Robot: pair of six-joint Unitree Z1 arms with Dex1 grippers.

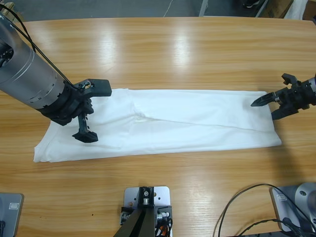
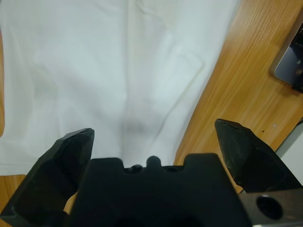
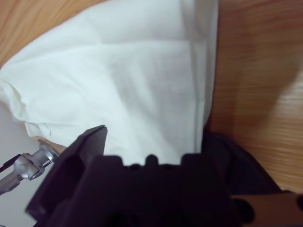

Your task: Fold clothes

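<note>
Fingers (image 1: pixel 86 134) (spread) overhang T-shirt (image 1: pixel 197 126) edges; bare table (image 1: pixel 173 49) beyond.

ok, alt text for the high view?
A white T-shirt, folded into a long band, lies across a wooden table. The left gripper hovers open over its left end; the right gripper, jaws apart, sits at its right edge.

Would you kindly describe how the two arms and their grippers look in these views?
The left arm is a thick silver-grey cylinder with black cables along it. Its left gripper is black, with angular wedge-shaped jaws. The right gripper is likewise black, with pointed jaws.
</note>
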